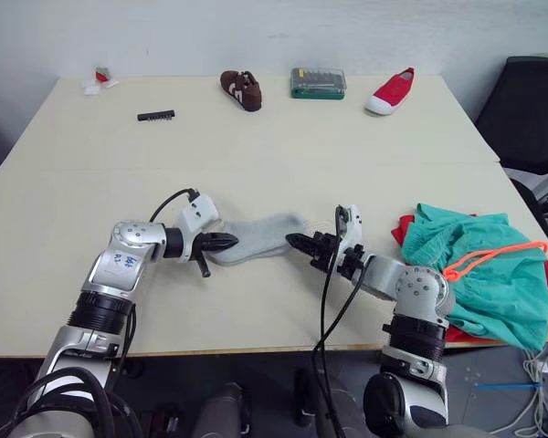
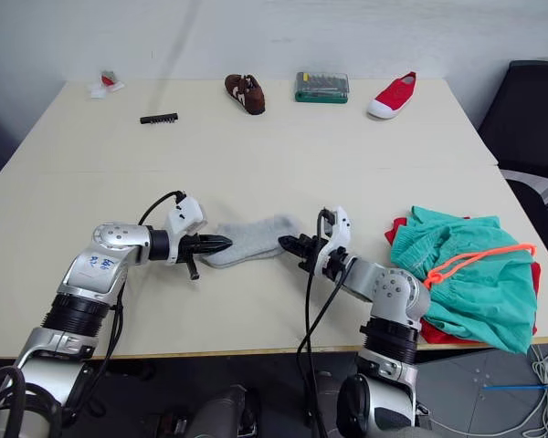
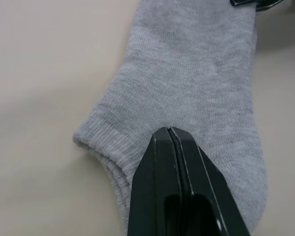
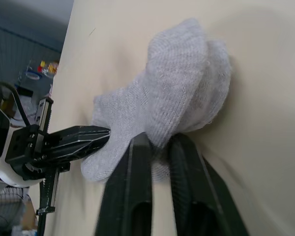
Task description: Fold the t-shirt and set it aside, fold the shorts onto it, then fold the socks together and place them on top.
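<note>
Big cream table [image 1: 283,155], with teal shorts [image 1: 479,274] heaped on the red t-shirt [image 1: 404,228] over at the right edge. Grey socks [image 1: 260,237] lying flat near the front middle, stretched between both arms. Left gripper [image 1: 226,242] pressed tight together, pinching the cuff end. Right gripper [image 1: 297,243] at the toe end, fingers a little apart, touching the sock but can't tell if actually gripping.
</note>
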You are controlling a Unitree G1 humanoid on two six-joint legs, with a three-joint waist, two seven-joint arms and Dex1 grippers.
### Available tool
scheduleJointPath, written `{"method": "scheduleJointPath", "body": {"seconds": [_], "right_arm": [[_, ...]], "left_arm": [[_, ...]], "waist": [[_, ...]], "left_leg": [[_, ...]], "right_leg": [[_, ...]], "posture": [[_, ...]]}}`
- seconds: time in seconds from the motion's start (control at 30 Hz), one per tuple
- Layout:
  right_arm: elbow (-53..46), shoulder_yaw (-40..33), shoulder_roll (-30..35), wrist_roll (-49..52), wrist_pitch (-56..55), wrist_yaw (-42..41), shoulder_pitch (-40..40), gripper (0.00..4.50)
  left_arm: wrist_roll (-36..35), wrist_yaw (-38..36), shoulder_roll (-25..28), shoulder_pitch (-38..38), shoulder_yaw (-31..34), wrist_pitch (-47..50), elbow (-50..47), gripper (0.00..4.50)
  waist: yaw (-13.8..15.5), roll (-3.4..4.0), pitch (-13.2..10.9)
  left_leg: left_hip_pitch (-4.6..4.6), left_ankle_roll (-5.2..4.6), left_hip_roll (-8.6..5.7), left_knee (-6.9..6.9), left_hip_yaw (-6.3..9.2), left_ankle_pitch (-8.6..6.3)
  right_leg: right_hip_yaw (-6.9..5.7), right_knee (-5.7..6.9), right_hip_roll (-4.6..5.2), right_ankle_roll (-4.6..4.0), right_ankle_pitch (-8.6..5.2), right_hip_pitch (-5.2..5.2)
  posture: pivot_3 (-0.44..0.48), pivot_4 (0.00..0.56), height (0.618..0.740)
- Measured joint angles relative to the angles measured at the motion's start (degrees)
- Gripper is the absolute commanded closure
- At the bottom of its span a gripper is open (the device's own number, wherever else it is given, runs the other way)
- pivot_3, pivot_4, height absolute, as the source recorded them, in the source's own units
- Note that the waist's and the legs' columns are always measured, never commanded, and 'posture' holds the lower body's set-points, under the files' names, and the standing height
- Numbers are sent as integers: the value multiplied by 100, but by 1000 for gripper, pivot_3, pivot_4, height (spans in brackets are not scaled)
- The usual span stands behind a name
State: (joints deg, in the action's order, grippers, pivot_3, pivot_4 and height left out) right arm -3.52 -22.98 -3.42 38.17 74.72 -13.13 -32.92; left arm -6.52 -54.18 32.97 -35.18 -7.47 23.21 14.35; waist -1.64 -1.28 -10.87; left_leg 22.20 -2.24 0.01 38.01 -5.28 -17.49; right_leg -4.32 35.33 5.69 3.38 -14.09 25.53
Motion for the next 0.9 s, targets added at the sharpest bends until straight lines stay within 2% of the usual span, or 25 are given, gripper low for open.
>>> {"method": "scheduleJointPath", "body": {"seconds": [0.17, 0.3, 0.47, 0.77, 0.8, 0.9], "right_arm": [[-280, 849, 670, 34, -280, -688, 2, 4486], [-253, 2125, 1163, -252, -930, -1522, -260, 4486], [194, 3196, 1148, -807, -1916, -2035, -655, 4486], [1027, 4008, 1066, -1668, -2922, -2400, -936, 4486], [1091, 4066, 1085, -1707, -2974, -2484, -935, 4023], [1226, 4072, 1071, -1759, -3006, -2599, -934, 3150]], "left_arm": [[0, 44, -33, -2, 1, -4, 1, 4500], [10, 117, -86, -14, -2, -2, 14, 4500], [10, 191, -163, -19, -6, 9, 15, 4500], [-33, 341, -155, 89, 107, 161, -97, 4500], [-44, 384, -148, 136, 168, 228, -161, 4500], [-92, 454, -109, 236, 284, 367, -273, 4500]], "waist": [[-2, 2, -1], [-28, 2, -1], [-4, 2, -1], [-13, 2, -1], [-28, 2, -1], [-36, 2, -1]], "left_leg": [[6, -3, 0, -4, 1, -2], [6, -3, 1, -5, -2, -2], [8, 0, 2, -4, -2, 0], [10, 21, 1, -2, -1, 11], [10, 20, 2, -2, -2, 10], [8, 22, 6, -2, 0, 9]], "right_leg": [[-3, -8, -2, 0, 0, 3], [-3, -10, -9, 0, 0, 4], [-7, -5, -10, 2, 1, 3], [-7, 2, -6, 4, 2, 3], [-6, 2, -6, 4, 2, 3], [-8, 0, -8, 3, 1, 4]], "posture": [[0, 150, 740], [0, 150, 740], [0, 150, 740], [0, 150, 740], [0, 150, 740], [0, 150, 740]]}}
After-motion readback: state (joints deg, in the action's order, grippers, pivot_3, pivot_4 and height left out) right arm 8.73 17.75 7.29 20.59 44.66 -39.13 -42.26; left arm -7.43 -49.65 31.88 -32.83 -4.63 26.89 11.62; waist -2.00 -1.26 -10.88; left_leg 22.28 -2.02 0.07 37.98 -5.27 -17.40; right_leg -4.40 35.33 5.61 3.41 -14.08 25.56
